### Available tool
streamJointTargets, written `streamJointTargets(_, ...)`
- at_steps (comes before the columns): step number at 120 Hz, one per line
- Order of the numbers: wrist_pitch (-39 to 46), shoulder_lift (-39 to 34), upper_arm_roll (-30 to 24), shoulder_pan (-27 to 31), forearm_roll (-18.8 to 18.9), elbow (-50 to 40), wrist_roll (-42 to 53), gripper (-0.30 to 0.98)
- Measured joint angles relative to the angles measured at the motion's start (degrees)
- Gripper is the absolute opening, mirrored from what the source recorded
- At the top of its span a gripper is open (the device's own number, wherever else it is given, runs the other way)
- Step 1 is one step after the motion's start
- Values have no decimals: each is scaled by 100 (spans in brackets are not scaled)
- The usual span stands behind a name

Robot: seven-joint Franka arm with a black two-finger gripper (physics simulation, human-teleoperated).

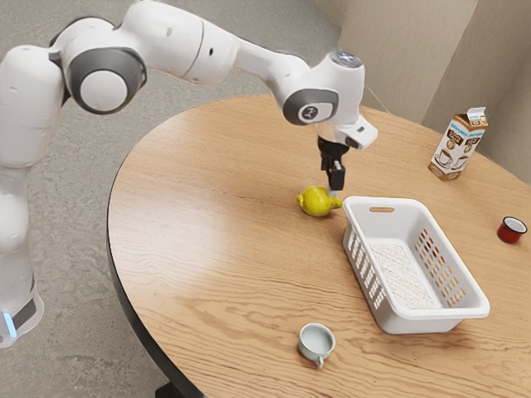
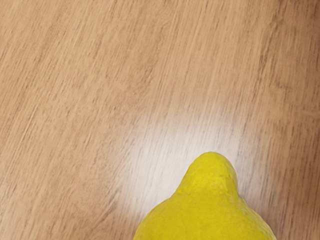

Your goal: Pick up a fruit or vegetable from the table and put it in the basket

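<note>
Going from the exterior view's left to its right, the lemon (image 1: 317,201) lies on the wooden table (image 1: 191,199), with the pale mug (image 1: 317,341) well apart from it. The gripper (image 1: 334,190) is at the lemon's basket-side end; whether it is apart, together or clamped, I cannot tell. Just beside stands the white basket (image 1: 479,306), its raised wall next to the lemon, then the carton (image 1: 458,145) and the red cup (image 1: 511,231).

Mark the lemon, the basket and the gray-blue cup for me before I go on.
Lemon (image 1: 315,201): exterior view, middle of its yellow body.
Basket (image 1: 440,314): exterior view, white rim at its near end.
Gray-blue cup (image 1: 302,342): exterior view, its outer wall.
</note>
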Motion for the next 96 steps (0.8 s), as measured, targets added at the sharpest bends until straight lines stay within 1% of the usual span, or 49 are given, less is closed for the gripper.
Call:
streamJointTargets(70, 61, 16, -134, -34, -155, -92, 103, 69)
streamJointTargets(96, -253, -10, -135, -30, -202, -186, 127, 69)
